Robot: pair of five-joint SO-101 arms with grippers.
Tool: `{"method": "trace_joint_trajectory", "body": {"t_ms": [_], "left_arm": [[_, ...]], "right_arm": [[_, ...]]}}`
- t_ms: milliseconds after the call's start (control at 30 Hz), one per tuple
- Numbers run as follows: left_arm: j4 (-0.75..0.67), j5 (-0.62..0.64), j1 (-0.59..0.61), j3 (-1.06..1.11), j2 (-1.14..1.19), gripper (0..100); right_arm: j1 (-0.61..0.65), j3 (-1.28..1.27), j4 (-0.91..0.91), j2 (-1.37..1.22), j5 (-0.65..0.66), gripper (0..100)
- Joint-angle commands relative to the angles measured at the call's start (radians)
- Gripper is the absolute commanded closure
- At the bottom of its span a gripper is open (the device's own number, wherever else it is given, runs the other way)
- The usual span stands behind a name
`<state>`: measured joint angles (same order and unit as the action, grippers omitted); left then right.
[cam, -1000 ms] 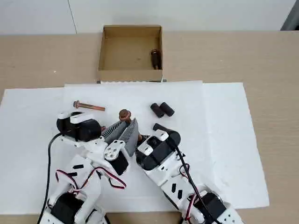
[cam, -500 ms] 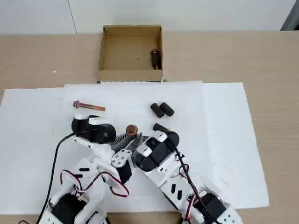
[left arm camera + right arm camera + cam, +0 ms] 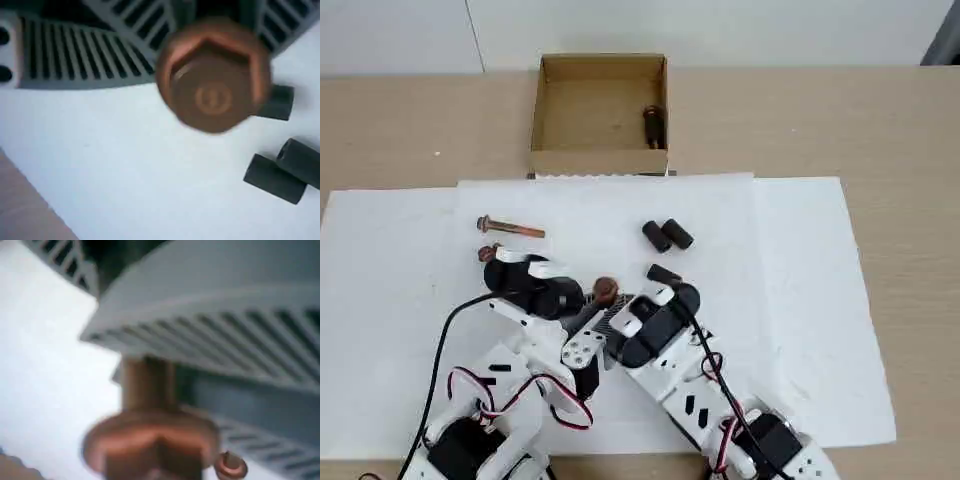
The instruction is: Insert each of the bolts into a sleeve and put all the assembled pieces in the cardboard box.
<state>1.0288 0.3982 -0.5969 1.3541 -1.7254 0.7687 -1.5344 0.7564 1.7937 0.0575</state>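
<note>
Brown cardboard box (image 3: pixel 598 161) holds one sleeved copper bolt (image 3: pixel 653 125), while well short of it the left gripper (image 3: pixel 602 302) clamps a copper hex-head bolt (image 3: pixel 606 290), with three black cylindrical sleeves (image 3: pixel 667 235) and two bare copper bolts (image 3: pixel 510 228) between, so most seems undone.

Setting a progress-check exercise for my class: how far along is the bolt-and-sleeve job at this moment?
Done: one assembled piece lies in the cardboard box. In hand: the left gripper holds a bolt head-up beside the right arm; no sleeve is on it. Left: three loose sleeves and two loose bolts on the white sheet need pairing and boxing.
</note>
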Motion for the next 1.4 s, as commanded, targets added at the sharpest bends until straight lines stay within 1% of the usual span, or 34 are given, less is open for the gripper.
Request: {"method": "trace_joint_trajectory", "body": {"t_ms": [0,167,333,433,600,800,867,967,1000,1033,1167,1233,1367], "left_arm": [[0.023,-0.031,-0.021,-0.007,0.006,84],[0.029,-0.041,-0.014,-0.039,0.012,82],[0.032,-0.138,0.060,-0.076,0.012,82],[0.064,-0.181,0.091,-0.102,0.012,82],[0.146,-0.187,0.091,-0.173,0.012,82],[0.170,-0.187,0.092,-0.254,0.014,82],[0.170,-0.187,0.092,-0.297,0.014,85],[0.170,-0.187,0.094,-0.369,0.014,98],[0.170,-0.189,0.094,-0.390,0.014,100],[0.172,-0.189,0.095,-0.409,0.014,98],[0.212,-0.192,0.192,-0.415,0.014,99],[0.230,-0.239,0.272,-0.392,0.014,99],[0.227,-0.356,0.451,-0.302,0.012,99]], "right_arm": [[0.001,0.061,-0.031,0.008,0.008,99.5],[0.001,0.061,-0.031,0.008,0.008,99.5],[0.001,0.061,-0.031,0.008,0.008,99.5],[0.001,0.061,-0.031,0.008,0.008,99.5],[0.001,0.061,-0.031,0.008,0.008,99.5],[-0.001,0.060,-0.031,0.008,0.003,99.5],[-0.019,0.060,-0.031,0.008,-0.002,99.5],[-0.085,0.061,-0.027,0.008,-0.060,99.5],[-0.107,0.061,-0.022,0.007,-0.072,99.5],[-0.127,0.061,-0.021,0.004,-0.080,99.5],[-0.208,0.061,-0.007,0.001,-0.086,99.5],[-0.249,0.063,0.030,0.002,-0.104,99.5],[-0.306,0.097,0.137,-0.002,-0.204,99.5]]}}
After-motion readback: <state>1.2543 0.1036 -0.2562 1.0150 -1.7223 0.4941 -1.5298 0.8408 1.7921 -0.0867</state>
